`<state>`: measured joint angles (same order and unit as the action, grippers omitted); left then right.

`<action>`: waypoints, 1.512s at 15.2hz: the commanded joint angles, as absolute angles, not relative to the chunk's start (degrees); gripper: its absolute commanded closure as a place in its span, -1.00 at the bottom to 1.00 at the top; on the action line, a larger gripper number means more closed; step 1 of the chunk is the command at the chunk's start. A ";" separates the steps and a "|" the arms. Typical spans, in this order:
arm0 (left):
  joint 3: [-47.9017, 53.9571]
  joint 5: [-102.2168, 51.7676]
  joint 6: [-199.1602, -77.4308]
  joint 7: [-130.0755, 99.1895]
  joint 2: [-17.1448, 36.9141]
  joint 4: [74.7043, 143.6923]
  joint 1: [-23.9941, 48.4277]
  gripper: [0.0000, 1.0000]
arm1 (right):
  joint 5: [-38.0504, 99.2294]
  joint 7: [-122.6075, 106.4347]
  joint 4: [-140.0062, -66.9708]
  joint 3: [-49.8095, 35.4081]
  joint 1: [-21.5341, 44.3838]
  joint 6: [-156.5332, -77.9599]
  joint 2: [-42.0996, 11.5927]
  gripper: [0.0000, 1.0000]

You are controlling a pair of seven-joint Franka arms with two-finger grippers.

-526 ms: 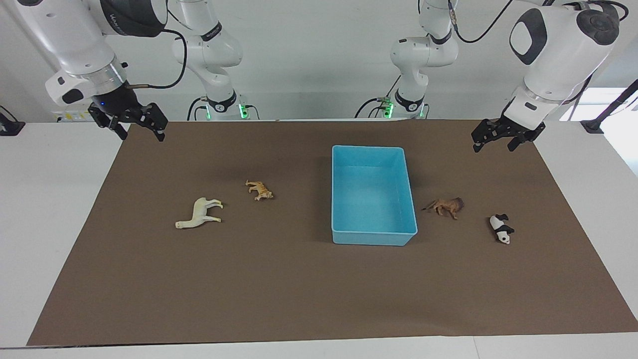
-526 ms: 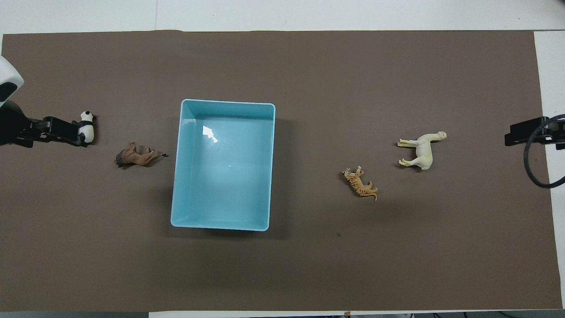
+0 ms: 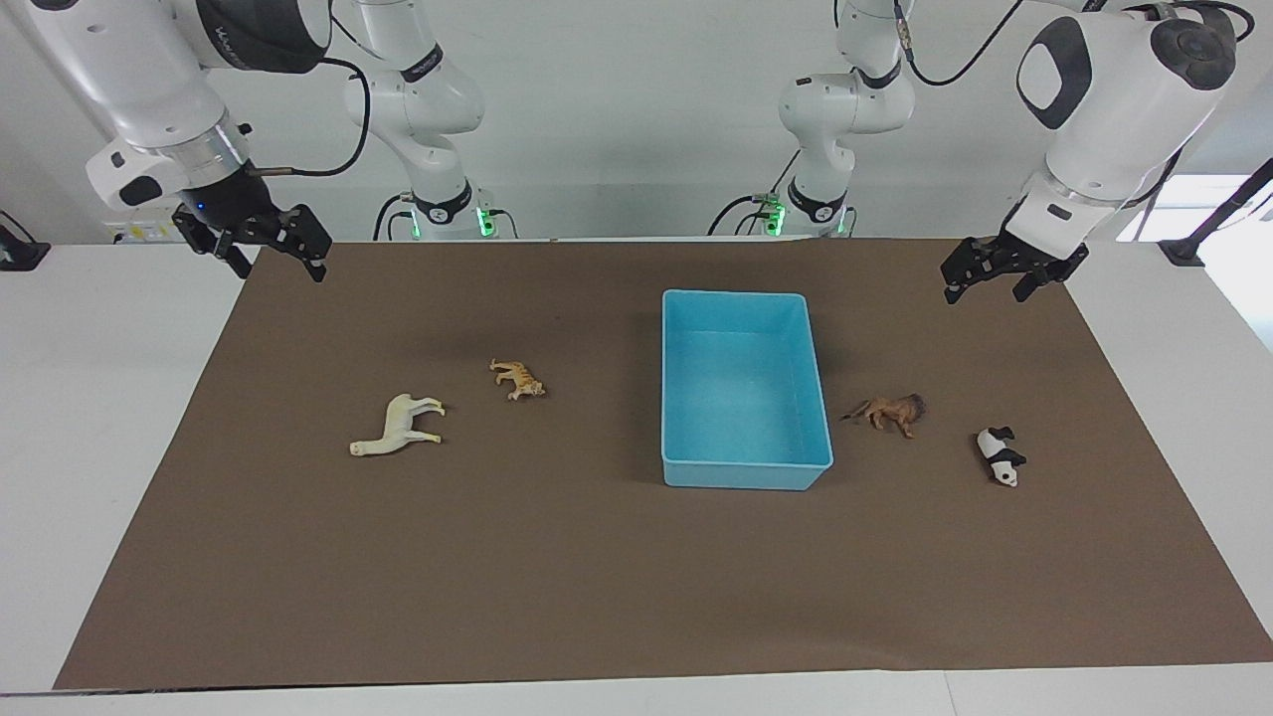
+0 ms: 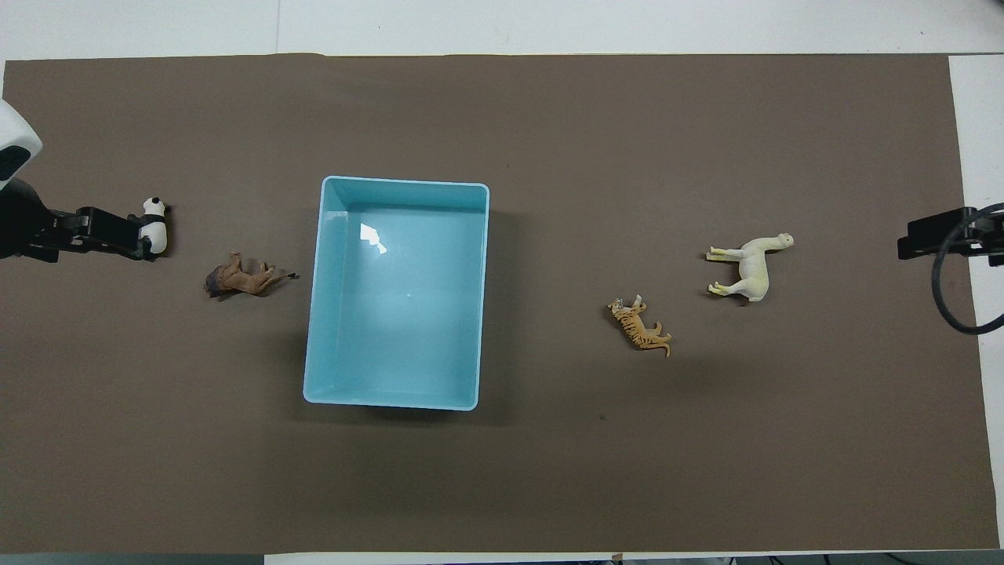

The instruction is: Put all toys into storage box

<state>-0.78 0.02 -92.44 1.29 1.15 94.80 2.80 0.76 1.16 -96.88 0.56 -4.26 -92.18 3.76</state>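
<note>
The light blue storage box (image 3: 746, 476) (image 4: 404, 182) sits empty mid-mat. The cream llama (image 3: 398, 426) (image 4: 749, 267) and the orange tiger (image 3: 517, 379) (image 4: 639, 326) lie on their sides toward the right arm's end. The brown lion (image 3: 892, 412) (image 4: 243, 278) and the panda (image 3: 1000, 455) (image 4: 154, 227) lie toward the left arm's end. My left gripper (image 3: 985, 288) (image 4: 129, 238) is open and empty, raised over the mat, apart from the panda. My right gripper (image 3: 281, 265) (image 4: 910, 239) is open and empty, raised over the mat's edge.
A brown mat (image 3: 597, 597) (image 4: 549, 471) covers most of the white table (image 3: 99, 398). A black cable loop (image 4: 953, 306) hangs by the right gripper.
The right gripper has not moved. The left gripper, the toys and the box have not moved.
</note>
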 commanded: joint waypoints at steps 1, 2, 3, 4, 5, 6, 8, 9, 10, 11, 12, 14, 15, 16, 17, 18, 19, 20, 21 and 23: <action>-1.05 1.14 -91.85 0.44 -0.08 95.71 3.43 -1.00 | 0.70 -0.09 -96.68 0.09 -5.71 -90.97 4.22 -1.00; -1.05 1.06 -91.85 0.09 -0.17 96.23 3.34 -1.00 | 0.70 -0.09 -96.77 0.09 -6.58 -91.14 4.22 -1.00; -1.14 1.05 -92.63 -0.78 -0.87 97.81 3.43 -1.00 | 0.70 -0.09 -97.38 0.09 -6.94 -91.93 4.31 -1.00; -1.14 1.14 -94.72 -2.88 -1.75 100.26 3.43 -1.00 | 0.70 0.09 -98.25 0.09 -6.77 -92.98 4.74 -1.00; -1.06 1.06 -98.14 -5.16 -2.89 103.15 3.43 -1.00 | 0.62 -0.09 -99.91 0.00 -6.51 -96.21 4.92 -1.00; -1.05 1.05 -100.96 -7.45 -3.42 105.79 3.43 -1.00 | 0.62 -0.35 -101.41 0.00 -6.42 -98.85 4.83 -1.00; -1.14 1.05 -102.65 -14.55 -2.29 106.96 3.34 -1.00 | 0.62 -0.53 -103.00 -0.17 -5.89 -101.76 3.52 -1.00; -1.14 1.05 -103.00 -19.20 -1.15 106.96 3.17 -1.00 | 0.62 -0.61 -103.01 -0.18 -5.37 -104.30 1.69 -1.00; -1.23 1.05 -103.88 -25.43 -0.19 106.96 3.16 -1.00 | 0.62 -0.62 -102.92 -0.18 -5.27 -106.41 0.02 -1.00; -1.23 1.05 -105.28 -32.36 0.00 107.83 3.16 -1.00 | 0.62 -0.70 -102.66 -0.26 -5.19 -108.18 -2.35 -1.00; -1.14 1.05 -107.38 -39.48 0.17 109.49 3.16 -1.00 | 0.44 -0.88 -102.40 -0.44 -5.01 -109.59 -4.20 -1.00; -1.14 1.05 -112.12 -55.90 0.09 113.18 3.34 -1.00 | 0.09 -2.71 -102.13 -0.70 -4.75 -112.05 -7.28 -1.00; -1.14 1.05 -114.76 -63.82 0.09 114.68 3.25 -1.00 | -0.09 -4.12 -102.13 -0.70 -3.44 -112.50 -8.60 -1.00; -1.14 1.05 -116.70 -69.46 0.17 115.92 3.34 -1.00 | -0.26 -4.83 -102.13 -0.70 -2.91 -113.20 -9.48 -1.00; -1.06 1.05 -118.02 -72.74 0.44 117.32 3.77 -1.00 | -0.26 -4.83 -102.30 -0.70 -2.73 -113.20 -10.01 -1.00; -1.05 1.05 -119.69 -75.47 1.40 118.47 4.13 -1.00 | -0.26 -4.92 -102.48 -0.70 -2.12 -113.12 -10.63 -1.00; -0.97 1.05 -121.45 -80.72 2.28 119.17 4.22 -1.00 | -0.18 -4.92 -102.65 -0.70 -1.41 -113.12 -10.90 -1.00; -0.97 1.05 -123.12 -87.82 3.76 119.79 4.31 -1.00 | -0.09 -4.83 -102.92 -0.70 -1.41 -113.12 -11.07 -1.00; -0.97 1.05 -125.31 -93.72 4.65 120.40 4.39 -1.00 | -0.09 -4.92 -103.09 -0.70 -1.49 -113.12 -11.42 -1.00; -0.97 1.05 -129.62 -98.77 4.57 123.47 4.39 -1.00 | -0.09 -4.92 -104.67 -0.70 -1.67 -113.64 -11.86 -1.00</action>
<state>-0.39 0.10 -125.18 -92.21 4.78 120.31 3.65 0.48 -3.65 -103.19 -0.56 -1.06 -113.10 -11.58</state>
